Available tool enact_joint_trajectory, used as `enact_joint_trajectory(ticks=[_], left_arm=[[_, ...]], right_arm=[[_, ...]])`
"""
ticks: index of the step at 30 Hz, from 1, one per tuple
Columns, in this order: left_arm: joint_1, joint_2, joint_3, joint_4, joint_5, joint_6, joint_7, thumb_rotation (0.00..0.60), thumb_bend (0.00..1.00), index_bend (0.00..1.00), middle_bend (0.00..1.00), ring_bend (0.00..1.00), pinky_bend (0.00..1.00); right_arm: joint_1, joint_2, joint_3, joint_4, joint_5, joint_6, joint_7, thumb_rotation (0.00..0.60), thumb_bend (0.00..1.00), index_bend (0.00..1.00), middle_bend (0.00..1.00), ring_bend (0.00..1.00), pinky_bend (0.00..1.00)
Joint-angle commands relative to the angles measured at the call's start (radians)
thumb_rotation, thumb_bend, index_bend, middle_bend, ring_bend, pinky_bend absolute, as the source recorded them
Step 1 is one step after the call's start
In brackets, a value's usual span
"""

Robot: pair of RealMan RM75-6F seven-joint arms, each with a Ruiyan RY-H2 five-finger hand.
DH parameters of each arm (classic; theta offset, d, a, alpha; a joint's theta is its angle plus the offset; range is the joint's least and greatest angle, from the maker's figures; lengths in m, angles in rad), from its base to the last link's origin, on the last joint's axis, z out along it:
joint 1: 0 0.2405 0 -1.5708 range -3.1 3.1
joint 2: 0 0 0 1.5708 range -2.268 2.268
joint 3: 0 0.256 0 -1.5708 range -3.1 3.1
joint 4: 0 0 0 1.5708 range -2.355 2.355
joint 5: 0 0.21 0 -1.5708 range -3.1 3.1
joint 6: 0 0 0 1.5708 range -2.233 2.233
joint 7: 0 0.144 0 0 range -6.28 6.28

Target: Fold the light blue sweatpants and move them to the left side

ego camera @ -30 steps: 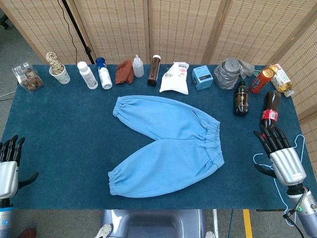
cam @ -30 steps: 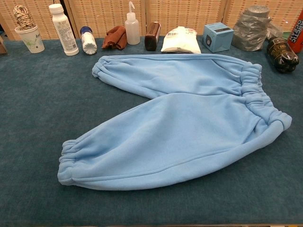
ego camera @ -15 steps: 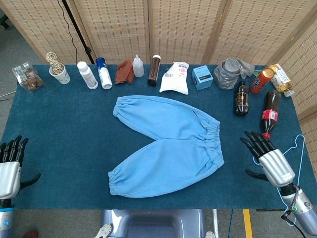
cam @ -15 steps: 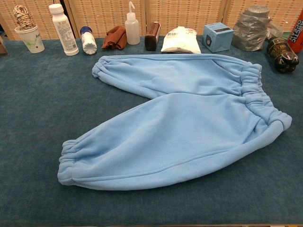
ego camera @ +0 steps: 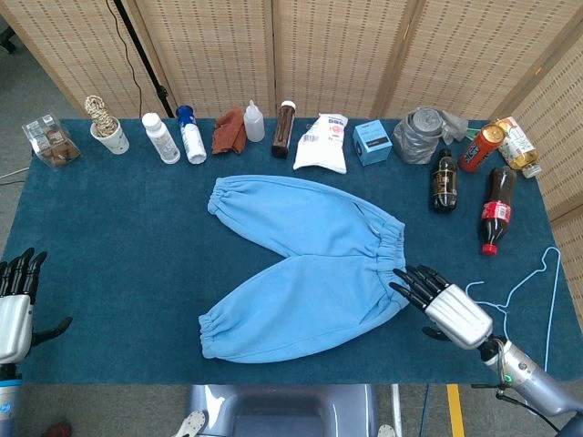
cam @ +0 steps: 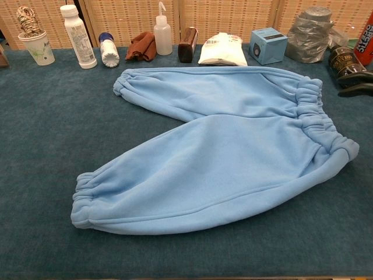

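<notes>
The light blue sweatpants (ego camera: 310, 264) lie flat in the middle of the dark blue table, legs spread toward the left in a V, waistband at the right; the chest view shows the sweatpants (cam: 221, 151) whole. My right hand (ego camera: 446, 308) hovers just right of the waistband's near corner, fingers apart and holding nothing; its dark fingertips (cam: 355, 81) enter the chest view's right edge. Fingers up and empty, my left hand (ego camera: 16, 305) stays at the table's near left edge, far from the pants.
Along the back edge stand a cup of rope (ego camera: 107, 127), white bottles (ego camera: 161, 138), a brown cloth (ego camera: 228, 130), a white bag (ego camera: 322, 143), a blue box (ego camera: 372, 142) and a grey bag (ego camera: 424, 134). Dark bottles (ego camera: 444, 182) and a light blue hanger (ego camera: 537, 282) lie at the right.
My right hand has swung left from the table's right edge toward the waistband. The left hand and the sweatpants have barely moved.
</notes>
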Motion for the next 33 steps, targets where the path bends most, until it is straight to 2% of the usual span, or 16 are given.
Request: enact_joint_trajectory(ticks=[1,14,17,20,26,33], left_arm=[[-0.001,0.003,-0.001,-0.001,-0.004,-0.004,-0.006,0.6,0.0,0.0,0.0,0.0,0.0],[0.0,0.02,-0.005,-0.005,-0.014,-0.011,-0.041,0.6,0.0,0.0,0.0,0.0,0.0],[0.001,0.024,-0.007,-0.005,-0.017,-0.011,-0.048,0.6,0.0,0.0,0.0,0.0,0.0],[0.0,0.026,-0.008,-0.005,-0.02,-0.013,-0.053,0.6,0.0,0.0,0.0,0.0,0.0],[-0.002,0.026,-0.006,-0.008,-0.023,-0.02,-0.051,0.6,0.0,0.0,0.0,0.0,0.0],[-0.01,0.02,0.007,-0.008,0.002,-0.034,-0.048,0.6,0.0,0.0,0.0,0.0,0.0]], right_arm=[[0.03,-0.029,0.004,-0.027,0.002,-0.052,-0.055,0.6,0.0,0.05,0.01,0.0,0.15],[0.099,-0.139,0.006,0.028,0.02,-0.179,-0.177,0.6,0.0,0.16,0.05,0.01,0.2],[0.106,-0.16,0.002,0.056,0.023,-0.189,-0.19,0.6,0.0,0.2,0.09,0.04,0.26],[0.11,-0.178,-0.002,0.078,0.024,-0.182,-0.181,0.6,0.01,0.29,0.17,0.12,0.36],[0.121,-0.224,-0.011,0.156,0.027,-0.146,-0.11,0.6,0.18,0.42,0.28,0.24,0.48],[0.126,-0.267,-0.02,0.233,0.035,-0.086,0.009,0.6,0.48,0.61,0.43,0.35,0.58]])
